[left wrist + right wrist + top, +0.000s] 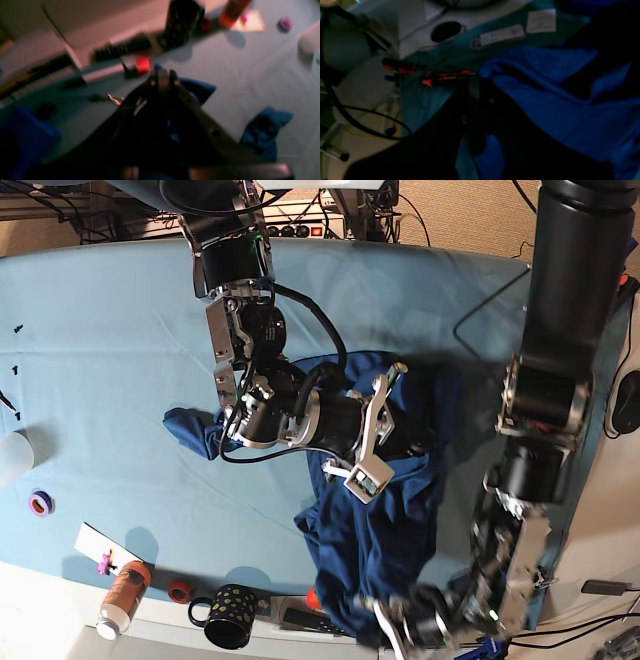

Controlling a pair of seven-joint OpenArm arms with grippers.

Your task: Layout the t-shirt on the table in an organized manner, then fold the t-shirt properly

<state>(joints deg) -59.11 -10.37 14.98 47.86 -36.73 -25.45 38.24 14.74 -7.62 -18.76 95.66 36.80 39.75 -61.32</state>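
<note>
The dark blue t-shirt (370, 530) hangs crumpled from both my grippers over the teal table (100, 330), right of the middle, with a sleeve sticking out to the left and its lower part reaching the near edge. My right gripper (378, 430) holds the shirt's upper part. In the right wrist view its dark fingers (473, 85) stand together at a fold edge of the shirt (545, 100). My left gripper (395, 620) is at the shirt's near-edge end. In the left wrist view it (162, 77) is shut with blue fabric (197, 87) pinched at the tips.
Along the near edge stand a black dotted mug (228, 616), an orange bottle (120, 595), a red tape ring (178, 590) and a paper slip (100, 545). A purple ring (40, 502) and a white cup (10, 455) are at the left. Orange-handled tools (445, 77) lie by the table corner.
</note>
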